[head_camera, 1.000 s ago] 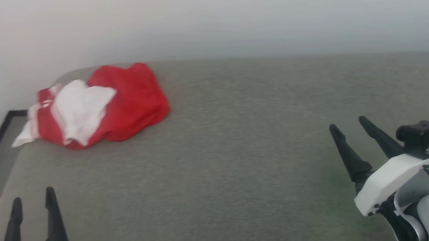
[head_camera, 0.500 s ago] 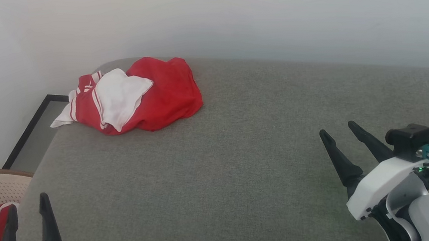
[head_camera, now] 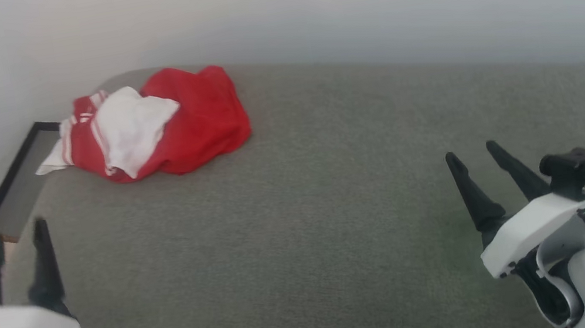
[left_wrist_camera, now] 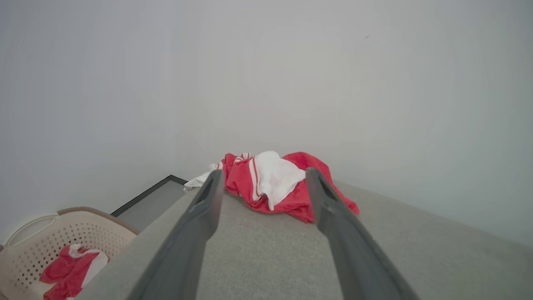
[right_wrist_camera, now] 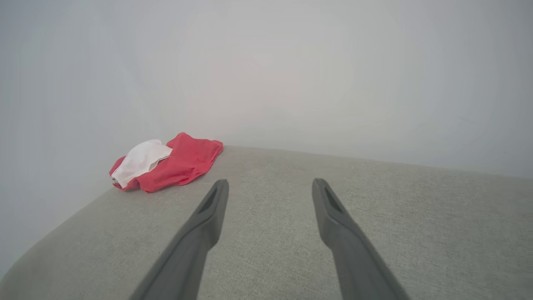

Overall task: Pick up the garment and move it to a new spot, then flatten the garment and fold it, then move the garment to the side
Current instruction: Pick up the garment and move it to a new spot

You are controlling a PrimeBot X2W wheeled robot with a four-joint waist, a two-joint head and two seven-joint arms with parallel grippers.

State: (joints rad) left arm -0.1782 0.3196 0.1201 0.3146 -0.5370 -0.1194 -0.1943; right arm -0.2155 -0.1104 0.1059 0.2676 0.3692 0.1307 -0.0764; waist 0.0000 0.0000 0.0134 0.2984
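Sitting bunched at the far-left corner of the grey cushion (head_camera: pixel 310 232), the garment (head_camera: pixel 191 127) is a loose heap: red body up, a white sleeve panel flopped over the top, striped trim spilling twd the left edge. No number print visible, prob. folded under. Nothing touches it.

L hand (head_camera: pixel 17 231) hovers over the near-left corner, fingers spread wide, empty, aimed up the left edge. In its wrist view the heap sits framed btw the two fingers, so it looks lined up for the reach. R hand (head_camera: pixel 470 151) hovers over the near-right part of the cushion, also wide and empty, well apart from the garment, pointing at bare fabric. That likely leaves the middle free as the new spot.

Basket (left_wrist_camera: pixel 83 233) stands on the floor off the left edge w/ another red-white cloth (left_wrist_camera: pixel 70 271) in it; not the task item, I'd judge.

Step in hand: approach for the first pick-up, nothing done yet. Next move needs the L hand fwd and down onto the heap's top fold. Risk: pinching only the loose sleeve, so the rest drags or slips off the corner.
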